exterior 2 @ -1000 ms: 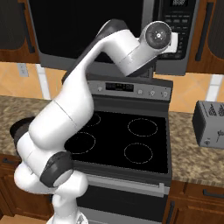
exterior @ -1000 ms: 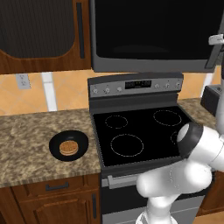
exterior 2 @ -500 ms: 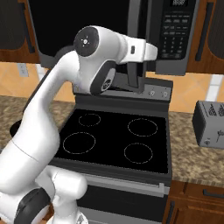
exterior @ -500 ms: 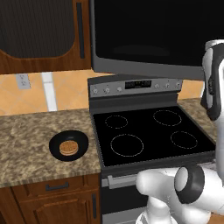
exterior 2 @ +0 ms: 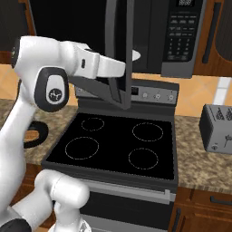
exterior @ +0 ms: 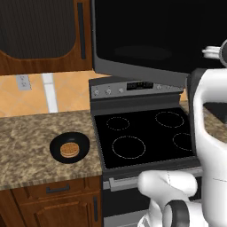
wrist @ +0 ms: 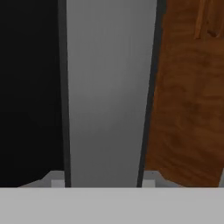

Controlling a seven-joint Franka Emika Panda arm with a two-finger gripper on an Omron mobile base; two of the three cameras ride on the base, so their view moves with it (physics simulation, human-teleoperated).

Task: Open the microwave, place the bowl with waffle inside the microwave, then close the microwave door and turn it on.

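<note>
The fingers cannot be seen well enough to tell if they grip, but the microwave door [exterior 2: 118, 54] has swung farther out at the top middle, so the bowl [exterior: 69, 147] with the waffle [exterior: 69, 149] on the tabletop [exterior: 31, 146], lower left, can go in soon.

We are looking at a home kitchen: a stove [exterior: 146, 137] sitting under the microwave [exterior 2: 181, 36], granite counter [exterior: 31, 150] at nine o'clock, toaster [exterior 2: 217, 129] at three

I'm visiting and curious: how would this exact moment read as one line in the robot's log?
step: opening microwave | microwave door: swung partly open | gripper: state unclear | bowl with waffle: on counter left of stove
</note>
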